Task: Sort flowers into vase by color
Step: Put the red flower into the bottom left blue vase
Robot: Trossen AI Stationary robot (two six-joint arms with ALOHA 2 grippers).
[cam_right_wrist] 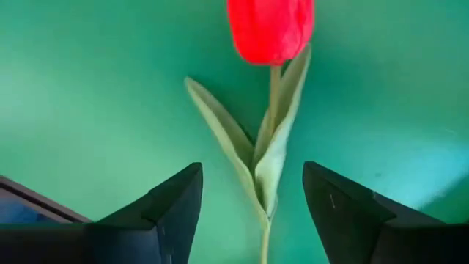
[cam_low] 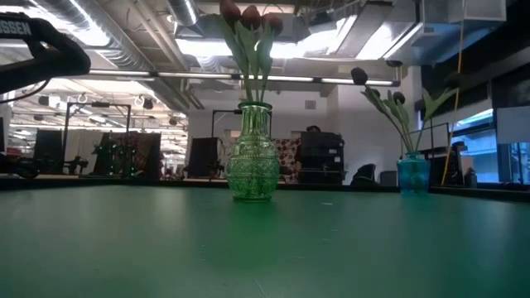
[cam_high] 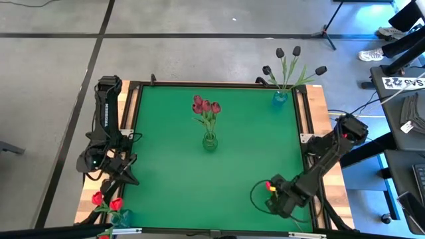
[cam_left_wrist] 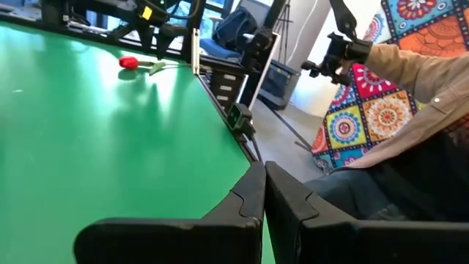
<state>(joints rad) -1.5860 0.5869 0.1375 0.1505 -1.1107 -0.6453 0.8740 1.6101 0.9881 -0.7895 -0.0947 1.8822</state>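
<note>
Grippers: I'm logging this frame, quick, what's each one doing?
Left gripper: shut, empty, at the table's left edge.
Right gripper: open, fingers on either side of a red tulip lying on the table, not gripping it.

Free room and obstacles, placed from the green vase (cam_high: 210, 141). The green vase stands alone near the middle of the worktop (cam_high: 166, 166), its pink-red tulips (cam_high: 206, 106) rising above it; bare green mat lies open on every side of it. Toward the far right corner from the green vase, a blue vase (cam_high: 279, 98) with black tulips (cam_high: 290, 61) spreading wide blocks that corner. Toward the near left corner, a second blue vase (cam_high: 122, 216) with red tulips (cam_high: 106, 200) stands at the edge, the left gripper (cam_high: 130, 178) just beside it. Toward the near right, the right gripper (cam_high: 269, 189) hangs low, jaws parted to either side of a red tulip (cam_right_wrist: 270, 29) lying flat on the mat.
</note>
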